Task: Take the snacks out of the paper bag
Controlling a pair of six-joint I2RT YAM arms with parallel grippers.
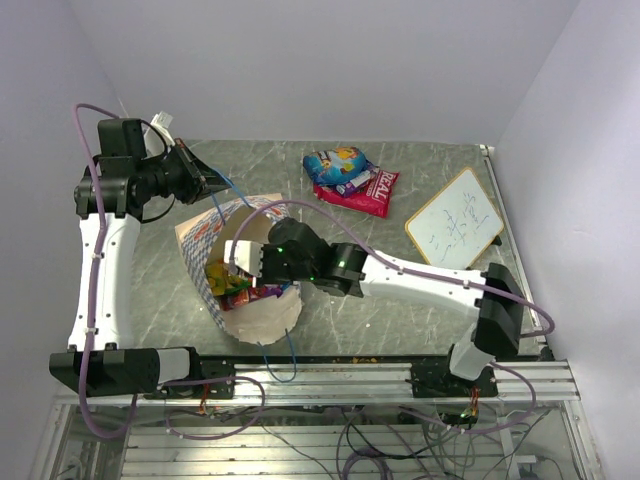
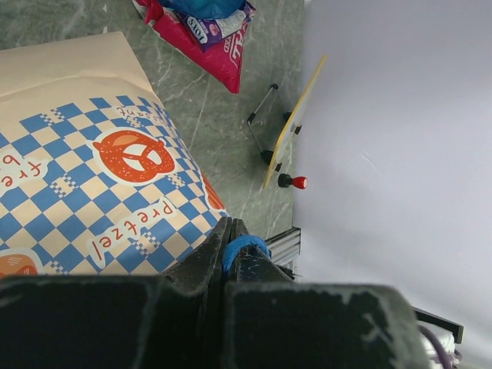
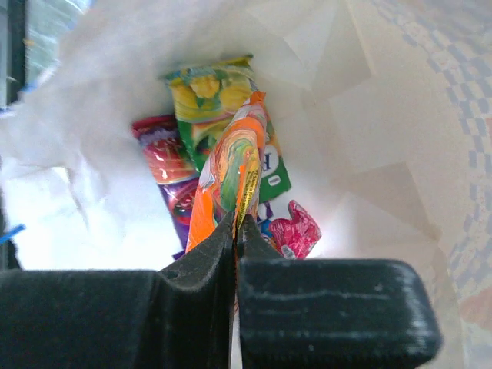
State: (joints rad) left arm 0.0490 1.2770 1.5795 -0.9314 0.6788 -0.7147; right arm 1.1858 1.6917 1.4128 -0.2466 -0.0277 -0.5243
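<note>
Step in hand: drawing one packet out of the paper bag (image 1: 262, 318), which sits on the tabletop (image 1: 420, 160) with its mouth open to the overhead camera. Right gripper (image 3: 237, 223) is inside the bag, pressed together on the thin top seam of the orange packet (image 3: 227, 173). Touching that packet, deeper in the bag: green packet (image 3: 206, 100), purple-red packet (image 3: 163, 165), pink pouch (image 3: 296, 231). Left gripper (image 2: 233, 229) is pinching the blue cord handle (image 2: 244, 247) at the bag's far-left rim. Crimson bag (image 1: 372, 190) and blue pouch (image 1: 335, 162) lie well outside, to the bag's far right. Judgement: the grip is on the seam only, so slip is likely. Withdraw slowly along the mouth axis and hold the cord taut so the bag does not ride up. Check that no neighbouring packet drags along.
</note>
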